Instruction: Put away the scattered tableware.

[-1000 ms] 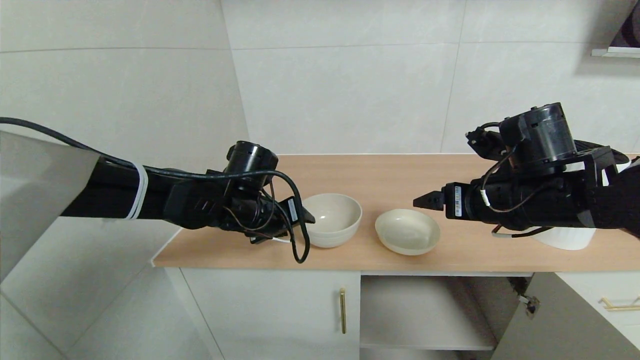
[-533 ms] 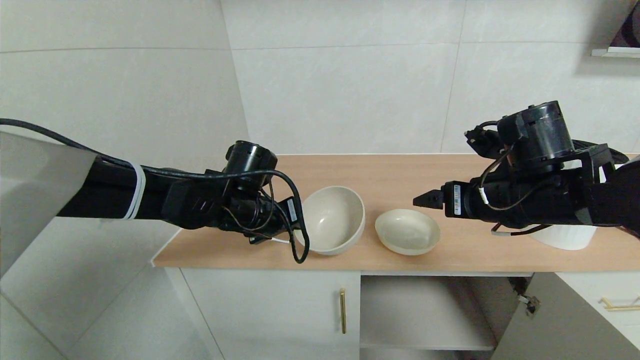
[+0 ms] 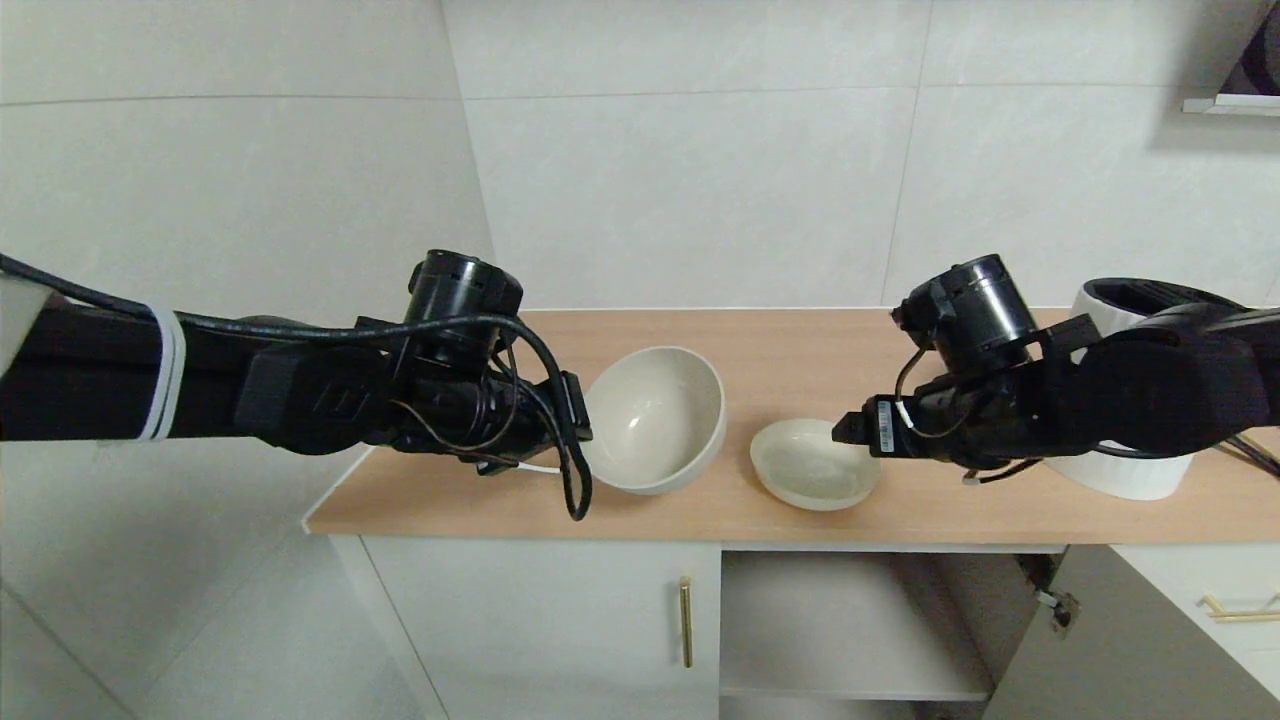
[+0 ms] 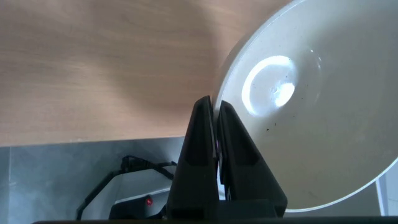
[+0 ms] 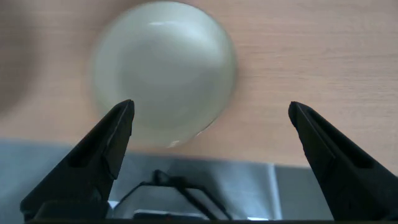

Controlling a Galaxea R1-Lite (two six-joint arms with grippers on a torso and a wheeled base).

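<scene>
A deep cream bowl (image 3: 655, 415) hangs tilted just above the wooden counter (image 3: 800, 350), its opening facing the front. My left gripper (image 3: 588, 436) is shut on the bowl's left rim; in the left wrist view its fingers (image 4: 214, 102) pinch the rim of the bowl (image 4: 311, 124). A shallow cream bowl (image 3: 810, 465) rests on the counter to the right of it. My right gripper (image 3: 842, 430) hovers open at that bowl's right edge. In the right wrist view the gripper (image 5: 211, 107) has its jaws spread wide over the shallow bowl (image 5: 165, 68).
A white round container (image 3: 1130, 470) stands on the counter at the far right, behind my right arm. Below the counter an open cupboard (image 3: 850, 620) shows a bare shelf, its door (image 3: 1100, 650) swung out to the right. A closed door with a gold handle (image 3: 685, 620) is beside it.
My left gripper has lifted the deep bowl off the counter and tilted it, drawing back slightly left. My right arm has dropped and come down to the shallow bowl's right edge.
</scene>
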